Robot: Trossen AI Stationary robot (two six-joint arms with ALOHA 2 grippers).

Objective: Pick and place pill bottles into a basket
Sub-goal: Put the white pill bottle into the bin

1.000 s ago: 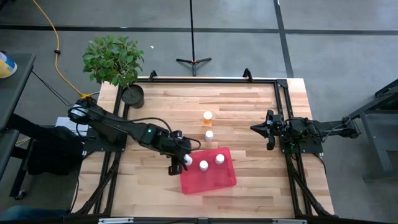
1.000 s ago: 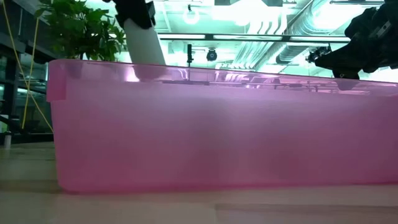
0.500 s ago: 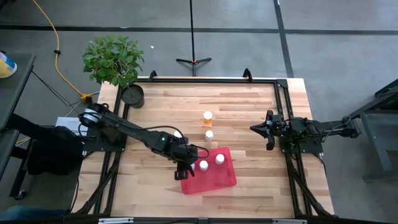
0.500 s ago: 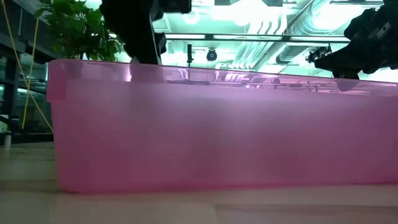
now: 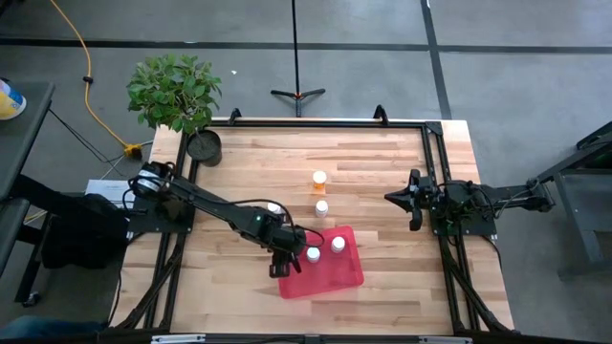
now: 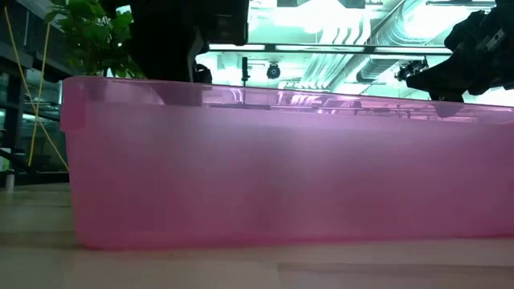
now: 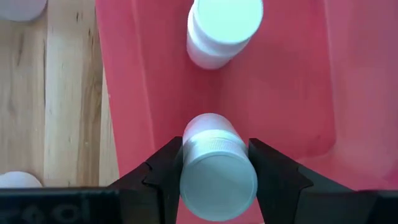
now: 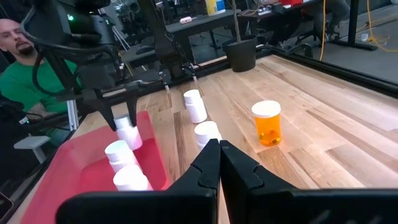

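The red basket [image 5: 335, 272] lies on the table's near middle. Two white pill bottles [image 5: 313, 254] [image 5: 338, 245] stand in it. My left gripper [image 5: 290, 258] reaches down into the basket's left end, shut on a third white bottle [image 7: 217, 171], which also shows in the right wrist view [image 8: 127, 134]. On the table beyond the basket stand an amber bottle [image 5: 318, 178] and two white bottles [image 5: 322, 207] [image 8: 194, 106]. My right gripper [image 5: 418, 203] waits shut and empty at the table's right side. My left gripper pinches the white bottle between its two fingers [image 7: 165, 168] at the ribbed white cap [image 7: 193, 152], one finger on each side. The fingers come from above, pointing down. The bottle is upright inside the basket; whether its base touches the basket's floor cannot be told.
A black round pot [image 5: 204, 146] and a leafy plant [image 5: 174, 91] stand at the far left corner. A black frame rail [image 5: 316, 122] runs round the table. A person in a green top [image 8: 18, 74] sits beyond the table's left side.
My left gripper has lowered the white bottle into the basket. In the low view the bottle stood above the rim a second ago and is now behind the wall.
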